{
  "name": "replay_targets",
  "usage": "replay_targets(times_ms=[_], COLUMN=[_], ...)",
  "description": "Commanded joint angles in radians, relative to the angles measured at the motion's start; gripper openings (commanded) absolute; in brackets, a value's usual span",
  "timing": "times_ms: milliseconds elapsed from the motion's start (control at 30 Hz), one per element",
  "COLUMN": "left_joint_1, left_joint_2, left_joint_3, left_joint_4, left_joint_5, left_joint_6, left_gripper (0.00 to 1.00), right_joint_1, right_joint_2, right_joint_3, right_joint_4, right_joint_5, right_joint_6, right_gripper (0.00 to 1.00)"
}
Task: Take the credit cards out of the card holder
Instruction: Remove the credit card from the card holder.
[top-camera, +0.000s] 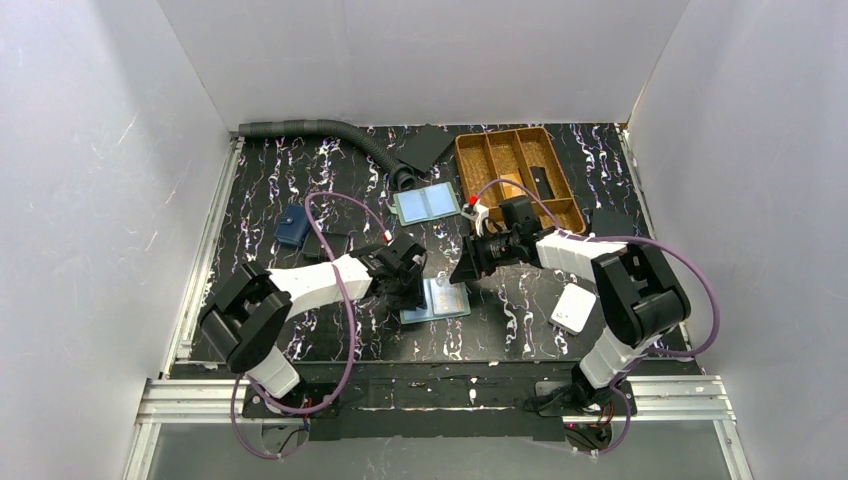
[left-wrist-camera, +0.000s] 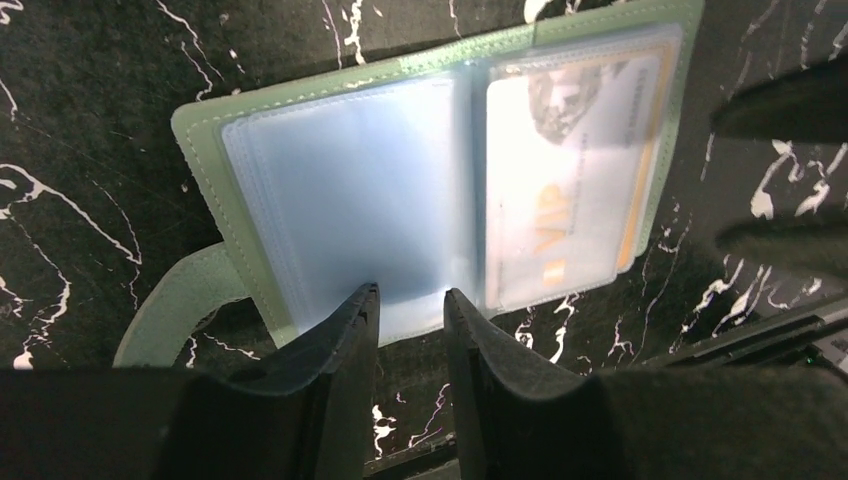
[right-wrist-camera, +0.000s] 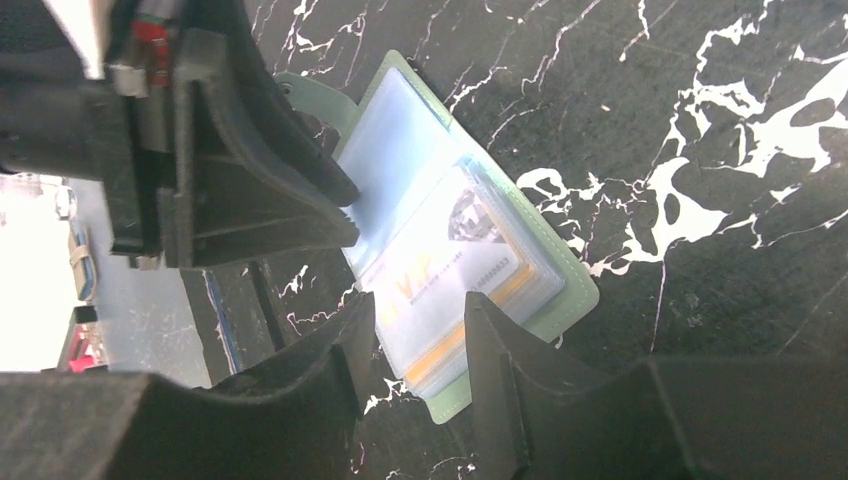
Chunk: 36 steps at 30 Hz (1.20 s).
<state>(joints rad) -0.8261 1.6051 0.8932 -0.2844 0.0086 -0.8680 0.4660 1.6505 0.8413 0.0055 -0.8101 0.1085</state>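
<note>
The card holder (top-camera: 442, 303) lies open and flat on the dark marbled table, between the two arms. In the left wrist view its green-edged body (left-wrist-camera: 203, 142) shows a blue sleeve panel on the left. On the right a pale credit card (left-wrist-camera: 565, 170) with orange "VIP" lettering sits in a clear sleeve. My left gripper (left-wrist-camera: 410, 298) is open narrowly, its tips at the near edge of the blue panel, nothing between them. My right gripper (right-wrist-camera: 420, 305) is open, its tips either side of the card's (right-wrist-camera: 448, 262) end of the holder (right-wrist-camera: 565, 292).
A second holder with two pale-blue panels (top-camera: 427, 203) lies further back. A wooden divided tray (top-camera: 520, 165) stands at the back right. A white flat object (top-camera: 574, 307) is at the near right, a blue pouch (top-camera: 292, 228) at the left, and a grey hose (top-camera: 310, 128) at the back.
</note>
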Motion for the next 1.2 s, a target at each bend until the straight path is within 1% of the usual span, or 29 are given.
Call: replay_targets(times_ms=[0, 167, 333, 500, 767, 867, 1033, 1167], left_joint_1=[0.006, 0.008, 0.008, 0.008, 0.020, 0.027, 0.040, 0.044], left_joint_2=[-0.107, -0.121, -0.080, -0.018, 0.029, 0.035, 0.040, 0.058], left_joint_3=[-0.056, -0.075, -0.064, -0.044, -0.052, -0.059, -0.083, -0.075], left_joint_4=[0.097, 0.171, 0.210, 0.209, 0.198, 0.181, 0.178, 0.165], left_joint_5=[0.043, 0.092, 0.119, 0.118, 0.095, 0.082, 0.073, 0.071], left_joint_6=[0.033, 0.040, 0.041, 0.042, 0.035, 0.031, 0.017, 0.018], left_gripper=[0.28, 0.25, 0.19, 0.16, 0.12, 0.11, 0.09, 0.08], right_joint_1=[0.006, 0.013, 0.013, 0.014, 0.014, 0.013, 0.014, 0.013], right_joint_2=[0.048, 0.048, 0.071, 0.079, 0.079, 0.075, 0.061, 0.056], right_joint_3=[-0.005, -0.020, -0.017, -0.016, -0.012, -0.010, -0.008, -0.010], right_joint_4=[0.049, 0.080, 0.079, 0.070, 0.055, 0.053, 0.062, 0.064], right_joint_5=[0.001, -0.002, -0.004, 0.014, 0.049, 0.044, 0.010, 0.005], right_joint_6=[0.059, 0.088, 0.103, 0.109, 0.110, 0.109, 0.101, 0.099], right_gripper=[0.46, 0.44, 0.40, 0.37, 0.38, 0.40, 0.55, 0.56])
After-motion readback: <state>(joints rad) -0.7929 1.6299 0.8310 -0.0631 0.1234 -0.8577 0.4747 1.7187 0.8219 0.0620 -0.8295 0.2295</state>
